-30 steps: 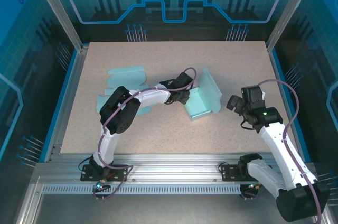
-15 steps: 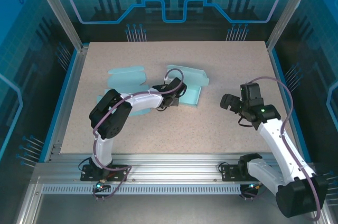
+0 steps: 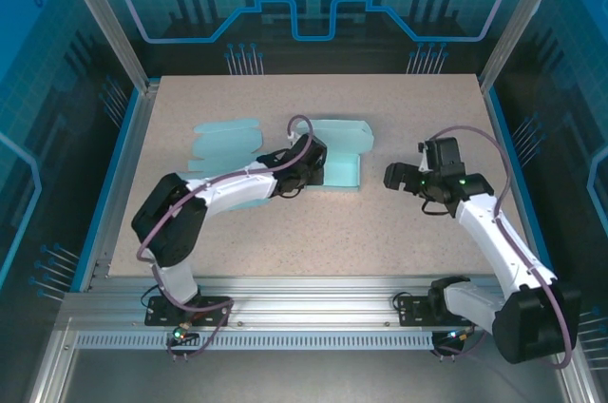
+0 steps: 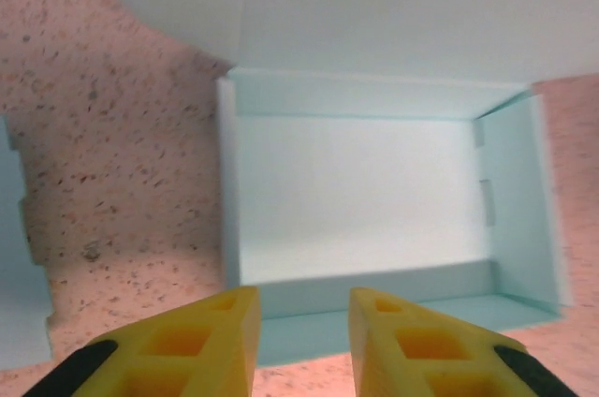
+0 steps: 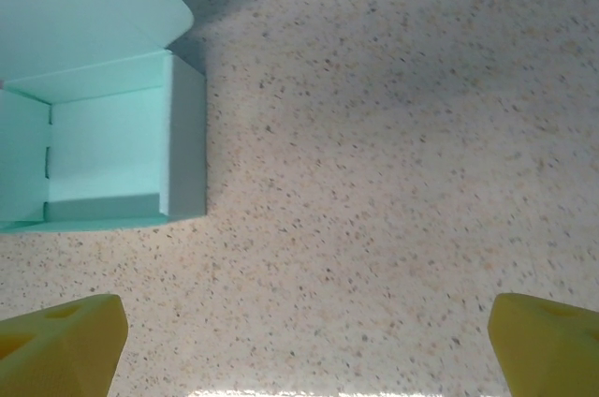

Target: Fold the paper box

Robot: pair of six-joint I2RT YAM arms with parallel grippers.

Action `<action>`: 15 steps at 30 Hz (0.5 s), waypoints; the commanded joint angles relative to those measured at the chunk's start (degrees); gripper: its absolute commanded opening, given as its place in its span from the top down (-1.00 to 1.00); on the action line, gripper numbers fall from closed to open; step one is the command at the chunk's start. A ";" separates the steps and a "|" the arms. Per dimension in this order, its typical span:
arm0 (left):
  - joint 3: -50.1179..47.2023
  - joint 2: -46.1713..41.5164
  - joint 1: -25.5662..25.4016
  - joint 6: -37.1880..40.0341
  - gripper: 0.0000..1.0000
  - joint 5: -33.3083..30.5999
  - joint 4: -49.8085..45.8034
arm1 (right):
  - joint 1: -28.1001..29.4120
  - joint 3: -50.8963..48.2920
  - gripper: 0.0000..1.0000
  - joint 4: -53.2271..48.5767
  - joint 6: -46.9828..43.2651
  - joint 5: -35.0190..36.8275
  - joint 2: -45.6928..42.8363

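The mint-green paper box [image 3: 344, 173] lies as an open tray at mid-table, its lid flap [image 3: 340, 131] raised and leaning back behind it. My left gripper [image 3: 316, 167] is at the tray's left wall. In the left wrist view its yellow fingers [image 4: 201, 336] stand apart just short of the near wall of the box [image 4: 360, 200], the gripper [image 4: 304, 308] open with nothing pinched. My right gripper [image 3: 392, 178] hovers to the right of the box, wide open [image 5: 309, 350] over bare table. The box [image 5: 108, 158] sits at the upper left of the right wrist view.
A second flat, unfolded mint paper blank [image 3: 228, 142] lies at the back left, its edge [image 4: 17, 322] beside my left fingers. The speckled tabletop [image 3: 285, 232] has free room in front and to the right. Metal frame posts border the table.
The left arm drew the box left and back; it went from askew to square with the table, the lid still raised. The right gripper moved left toward the box.
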 commanded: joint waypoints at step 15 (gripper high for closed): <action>-4.65 -6.86 16.17 27.21 -0.24 17.48 16.48 | 0.05 9.33 -0.95 12.10 -11.15 -5.08 11.52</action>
